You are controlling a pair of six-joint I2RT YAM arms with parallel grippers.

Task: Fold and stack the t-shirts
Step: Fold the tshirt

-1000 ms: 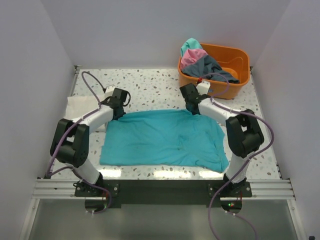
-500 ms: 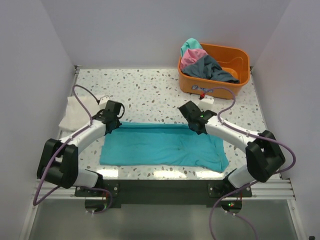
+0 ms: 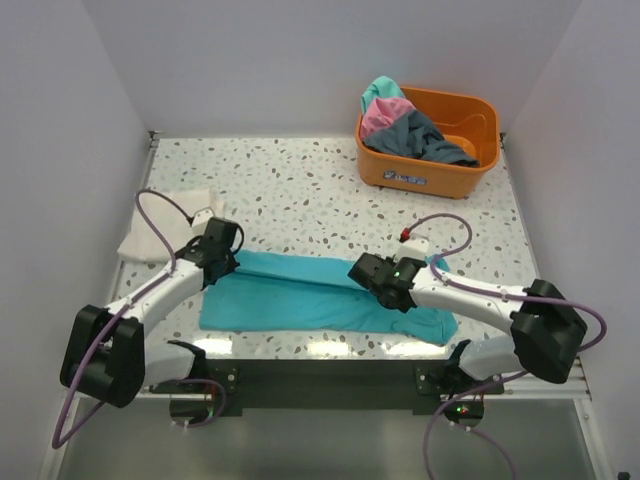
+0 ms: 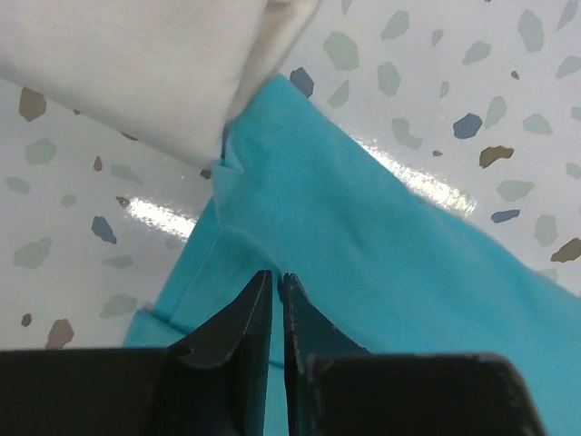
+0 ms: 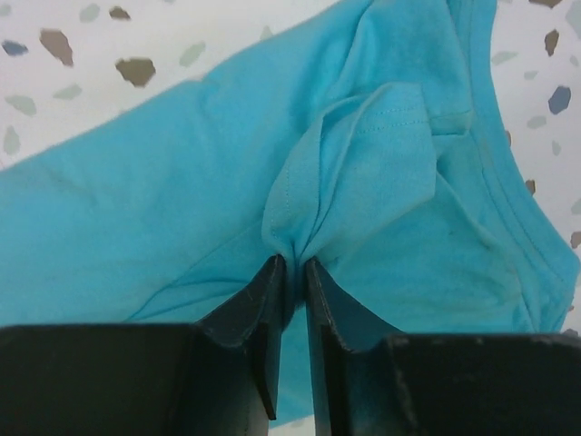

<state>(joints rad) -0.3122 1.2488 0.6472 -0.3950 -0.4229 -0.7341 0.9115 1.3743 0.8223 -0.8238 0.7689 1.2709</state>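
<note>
Between plain pale walls point(image 3: 300, 60), the white speckled table point(image 3: 300, 180) carries the teal t-shirt point(image 3: 290, 300) along its near edge, clenched at left by the left tool point(image 3: 224, 266) and at right by the right tool point(image 3: 370, 281), the orange tub point(image 3: 470, 172) far right.

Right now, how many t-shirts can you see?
5: teal shirt at table front, white shirt at its left edge; second teal shirt, pink shirt, grey shirt in the orange tub, which may hide more.
</note>
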